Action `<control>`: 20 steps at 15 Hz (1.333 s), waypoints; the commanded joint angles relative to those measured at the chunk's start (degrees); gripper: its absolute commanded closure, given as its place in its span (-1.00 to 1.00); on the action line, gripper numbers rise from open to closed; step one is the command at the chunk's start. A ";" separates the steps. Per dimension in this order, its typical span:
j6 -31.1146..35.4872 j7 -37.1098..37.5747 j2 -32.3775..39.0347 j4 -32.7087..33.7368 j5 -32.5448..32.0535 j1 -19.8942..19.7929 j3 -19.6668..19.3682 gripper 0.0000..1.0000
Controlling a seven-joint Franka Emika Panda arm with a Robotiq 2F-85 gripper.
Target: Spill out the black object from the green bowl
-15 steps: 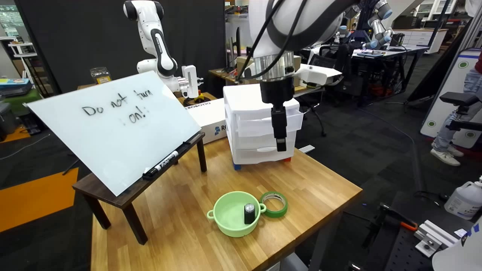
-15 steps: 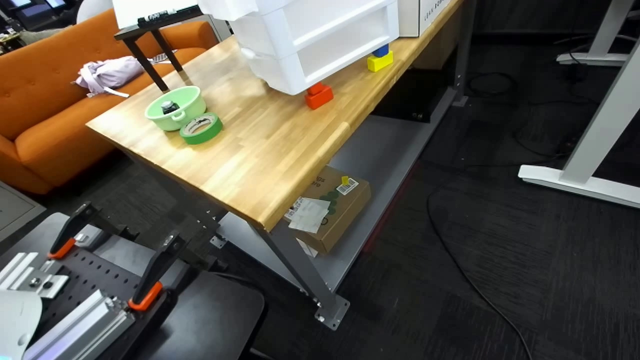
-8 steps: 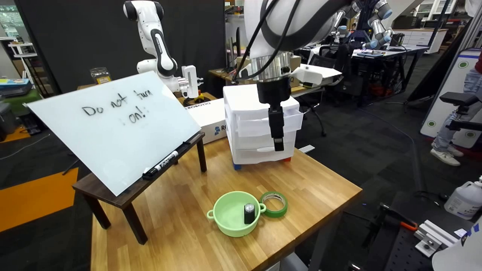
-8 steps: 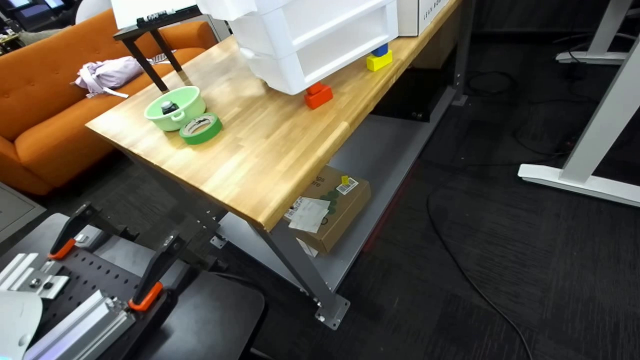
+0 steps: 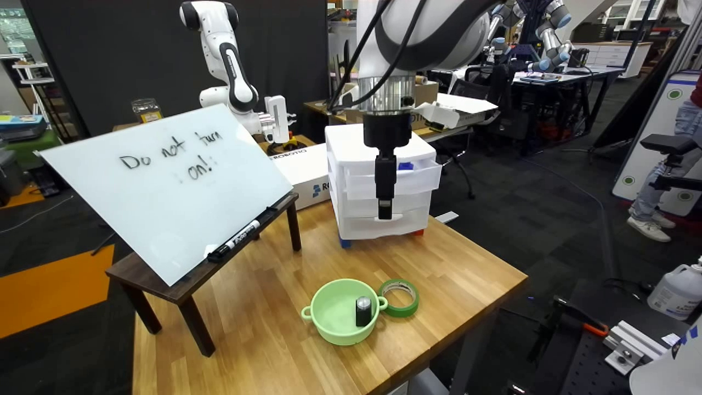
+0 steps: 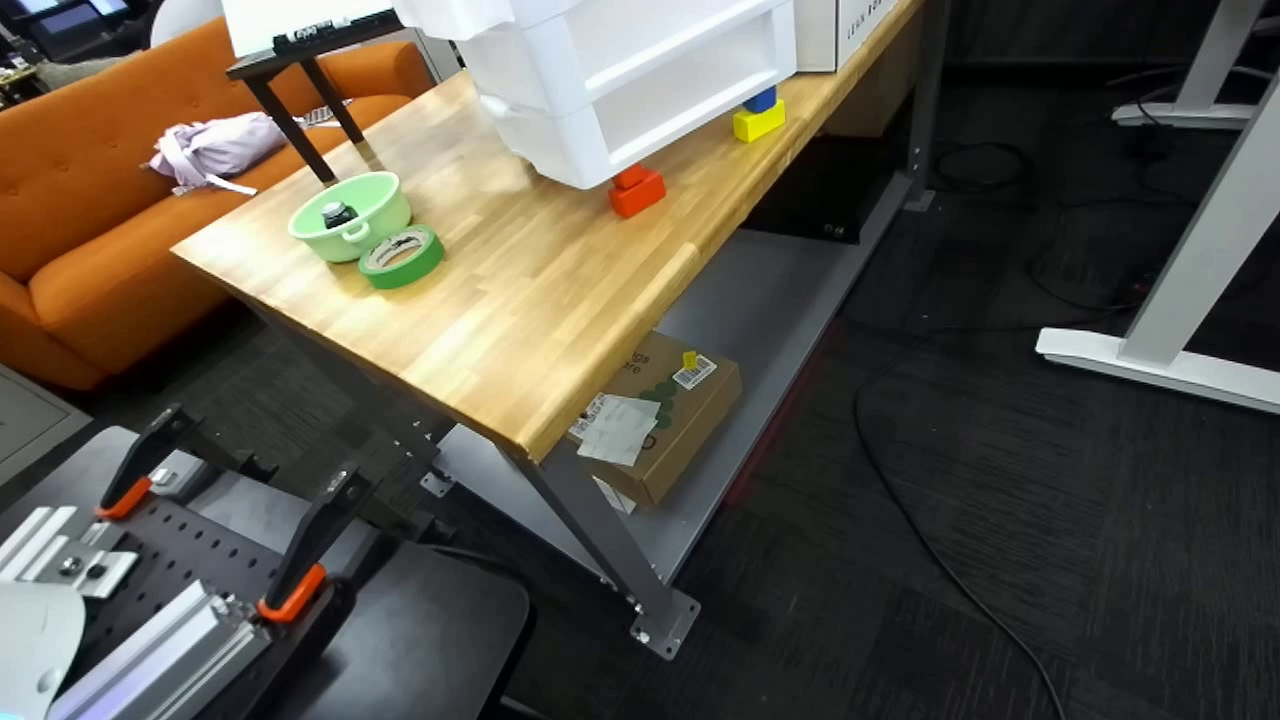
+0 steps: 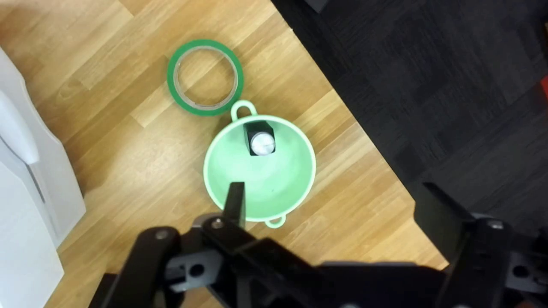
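The light green bowl with two small loop handles sits upright on the wooden table. It also shows in an exterior view and in the wrist view. The black object, a small dark block with a silver round top, stands inside the bowl against its wall near one handle; it shows in the wrist view too. My gripper points down, high above the table and beyond the bowl, in front of the white drawers. In the wrist view my gripper has its fingers wide apart with nothing between them.
A green tape roll lies beside one bowl handle. White drawers stand behind on blocks. A whiteboard leans on a small dark stand. The table edge runs close to the bowl.
My gripper has moved left in an exterior view, at about the same height, and a blue item in the drawer now shows beside it. The bowl, black object and tape have not moved.
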 commanded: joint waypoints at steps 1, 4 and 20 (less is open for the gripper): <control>2.94 -0.87 1.74 2.16 0.21 -1.44 1.25 -1.00; 3.46 0.19 3.76 4.30 -1.07 -2.12 1.06 -1.00; 0.73 0.54 9.21 8.79 -2.78 -3.49 1.72 -1.00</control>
